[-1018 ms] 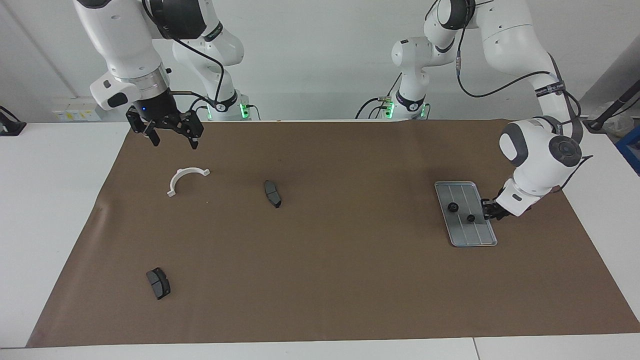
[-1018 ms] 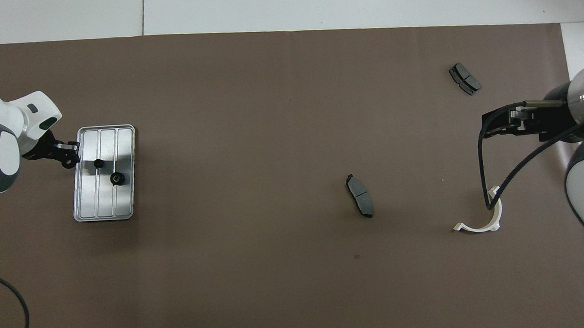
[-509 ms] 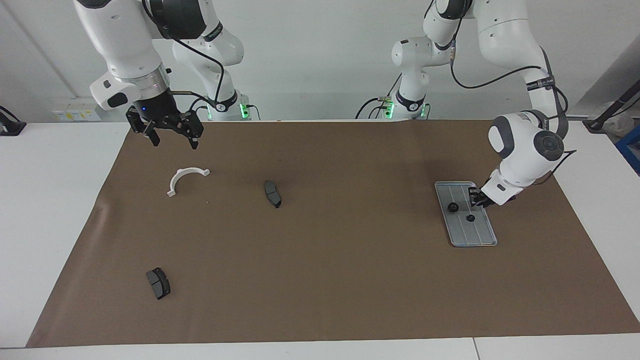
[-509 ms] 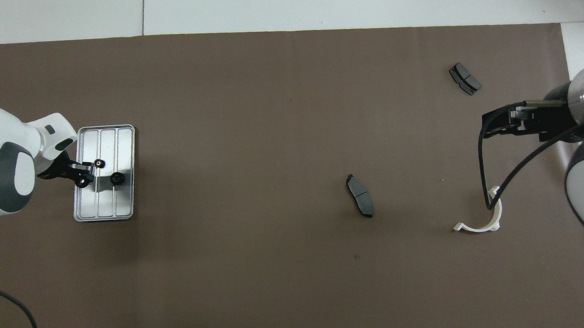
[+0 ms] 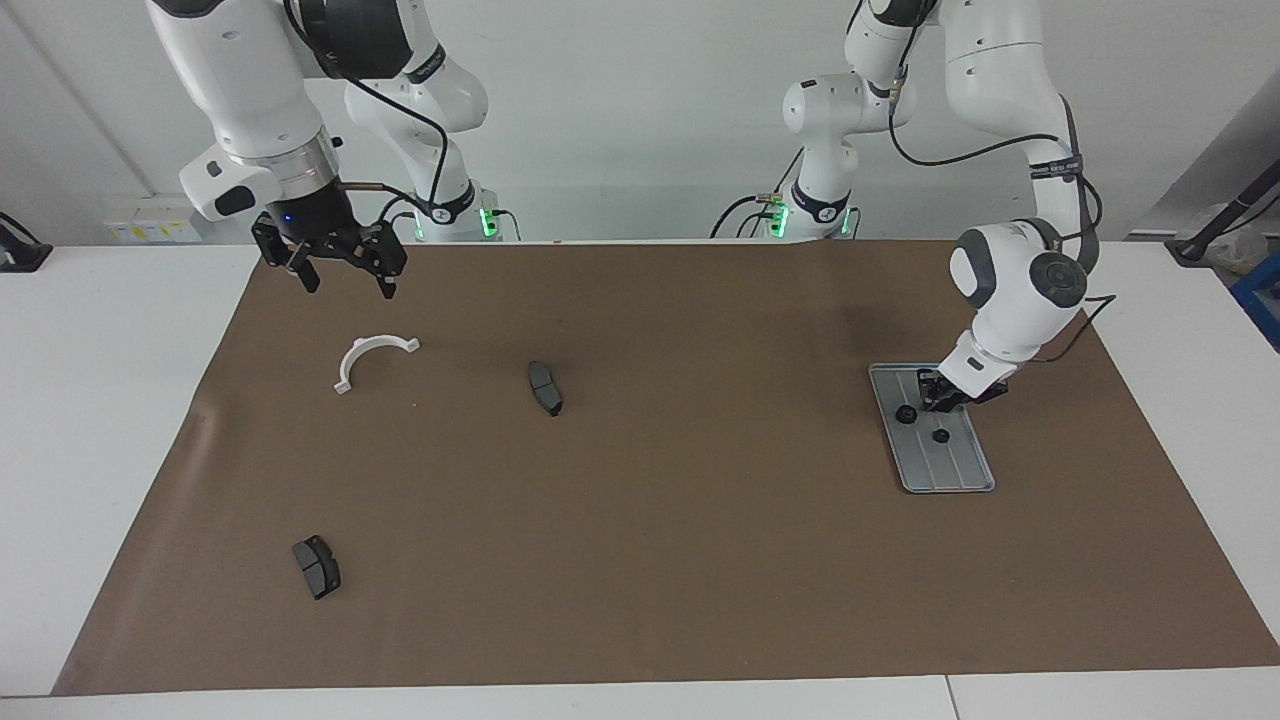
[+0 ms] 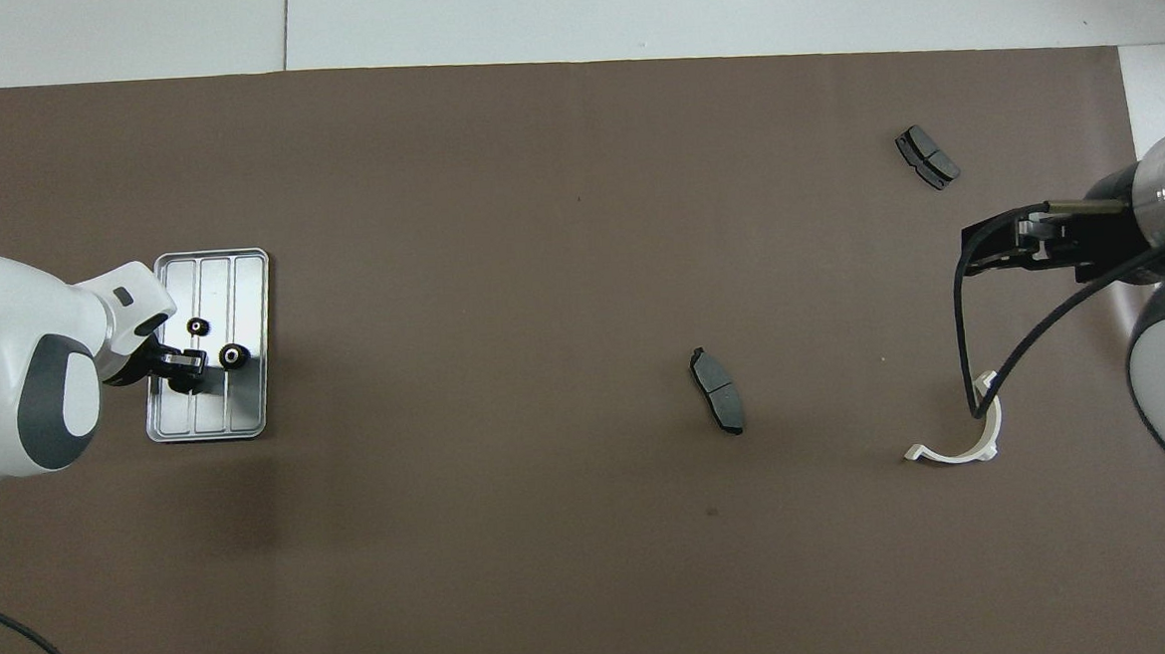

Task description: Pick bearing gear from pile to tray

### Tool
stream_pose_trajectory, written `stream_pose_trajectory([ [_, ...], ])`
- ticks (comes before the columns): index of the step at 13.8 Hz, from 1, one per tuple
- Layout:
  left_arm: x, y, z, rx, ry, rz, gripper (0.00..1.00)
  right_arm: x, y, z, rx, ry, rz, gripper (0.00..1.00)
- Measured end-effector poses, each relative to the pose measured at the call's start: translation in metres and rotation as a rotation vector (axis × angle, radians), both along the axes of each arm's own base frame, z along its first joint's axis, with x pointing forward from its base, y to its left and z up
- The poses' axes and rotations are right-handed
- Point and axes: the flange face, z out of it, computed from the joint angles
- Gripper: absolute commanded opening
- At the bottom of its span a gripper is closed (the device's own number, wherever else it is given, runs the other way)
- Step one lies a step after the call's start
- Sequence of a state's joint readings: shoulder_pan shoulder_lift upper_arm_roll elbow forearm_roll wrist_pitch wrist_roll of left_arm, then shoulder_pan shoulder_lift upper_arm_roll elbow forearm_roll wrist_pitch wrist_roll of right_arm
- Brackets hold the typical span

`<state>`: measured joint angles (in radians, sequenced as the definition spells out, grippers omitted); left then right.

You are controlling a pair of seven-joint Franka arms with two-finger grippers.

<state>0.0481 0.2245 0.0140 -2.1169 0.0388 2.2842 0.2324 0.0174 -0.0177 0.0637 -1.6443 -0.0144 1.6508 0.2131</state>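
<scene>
Left pincer (image 5: 938,396) over grooved metal tray (image 5: 955,470) with two black gears (image 5: 905,414).

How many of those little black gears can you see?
2, both lying apart on the tray: one gear farther from the robots, the other gear nearer, beside the left end effector over the tray. That end effector could hide another.

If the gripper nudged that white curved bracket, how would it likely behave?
The white curved bracket lies flat on the brown mat, so it would probably slide or pivot, not roll. It looks thin and open-arched, likely light and rigid. A push at one end would likely spin it.
</scene>
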Motion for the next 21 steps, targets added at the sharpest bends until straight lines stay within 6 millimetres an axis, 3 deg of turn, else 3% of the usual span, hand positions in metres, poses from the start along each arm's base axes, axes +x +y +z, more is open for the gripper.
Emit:
stream_pose_trajectory([
  [2, 0.006, -0.004, 0.009, 0.0, -0.023, -0.005, 0.9, 0.0, 0.0, 0.0, 0.0, 0.0, 0.0, 1.0],
  [5, 0.023, -0.007, 0.041, -0.01, -0.057, 0.005, 0.9, 0.0, 0.0, 0.0, 0.0, 0.0, 0.0, 1.0],
  [7, 0.04, -0.009, 0.084, -0.063, -0.055, 0.042, 0.91, 0.0, 0.0, 0.0, 0.0, 0.0, 0.0, 1.0],
  [9, 0.054, -0.013, 0.141, -0.105, -0.054, 0.069, 1.0, 0.0, 0.0, 0.0, 0.0, 0.0, 0.0, 1.0],
  [11, 0.06, -0.017, 0.194, -0.115, -0.058, 0.101, 1.0, 0.0, 0.0, 0.0, 0.0, 0.0, 0.0, 1.0],
  [13, 0.056, -0.034, 0.241, -0.121, -0.088, 0.104, 1.0, 0.0, 0.0, 0.0, 0.0, 0.0, 0.0, 1.0],
  [16, 0.032, -0.043, 0.291, -0.124, -0.122, 0.117, 1.0, 0.0, 0.0, 0.0, 0.0, 0.0, 0.0, 1.0],
  [18, 0.021, -0.039, 0.304, -0.104, -0.116, 0.118, 1.0, 0.0, 0.0, 0.0, 0.0, 0.0, 0.0, 1.0],
  [21, 0.019, -0.044, 0.302, -0.066, -0.101, 0.106, 1.0, 0.0, 0.0, 0.0, 0.0, 0.0, 0.0, 1.0],
])
